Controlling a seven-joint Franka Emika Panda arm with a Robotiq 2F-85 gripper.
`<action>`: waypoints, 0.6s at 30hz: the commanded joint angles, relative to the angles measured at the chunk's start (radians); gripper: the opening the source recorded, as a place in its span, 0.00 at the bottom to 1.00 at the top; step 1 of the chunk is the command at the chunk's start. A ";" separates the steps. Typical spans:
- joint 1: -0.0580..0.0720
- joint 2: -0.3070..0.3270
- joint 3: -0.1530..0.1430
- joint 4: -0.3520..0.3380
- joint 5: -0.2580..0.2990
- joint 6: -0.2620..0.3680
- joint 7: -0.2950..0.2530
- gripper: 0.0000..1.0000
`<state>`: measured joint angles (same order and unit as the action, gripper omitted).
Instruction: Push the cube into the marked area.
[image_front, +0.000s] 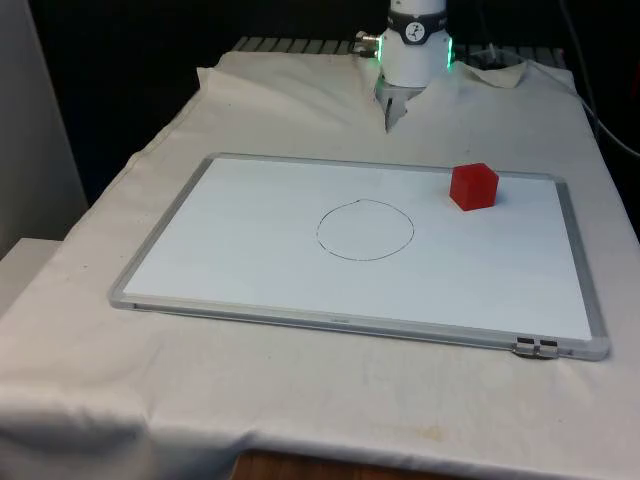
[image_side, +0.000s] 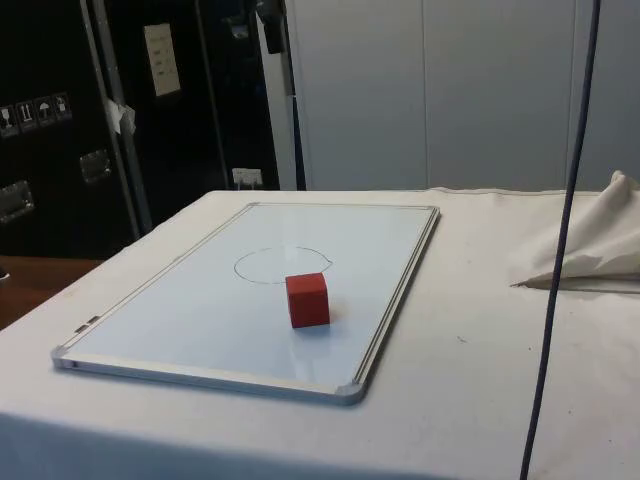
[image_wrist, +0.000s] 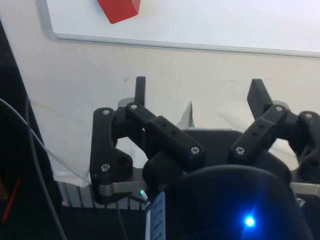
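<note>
The red cube (image_front: 473, 187) sits upright on the whiteboard (image_front: 250, 270), nearer my base than my gripper (image_wrist: 200, 95) is and off to one side of it, near the board edge closest to me. It is not touched by anything. In the side view the cube (image_side: 307, 300) rests just outside the drawn circle (image_side: 283, 265), close to its line but apart from it. In the front view the circle (image_front: 365, 230) lies near the middle of the board, nearer to my gripper than the cube and toward the front view's left of it.

My gripper hangs high over the whiteboard. Its two black fingers (image_wrist: 140, 89) stand wide apart and hold nothing; bare cloth shows between them. The cube (image_wrist: 120, 10) lies well apart from both fingertips.

The whiteboard lies flat on the cloth-covered table (image_front: 300, 400). The cloth is bunched into folds near my base (image_front: 300, 85).
</note>
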<state>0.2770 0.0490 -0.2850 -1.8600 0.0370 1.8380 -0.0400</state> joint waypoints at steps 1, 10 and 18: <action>0.000 0.000 0.000 -0.001 0.000 0.000 0.000 0.99; 0.000 0.000 0.000 0.000 0.000 0.000 0.000 0.47; 0.001 -0.006 0.001 -0.006 0.001 0.004 -0.001 0.09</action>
<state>0.2770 0.0490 -0.2850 -1.8600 0.0370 1.8380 -0.0410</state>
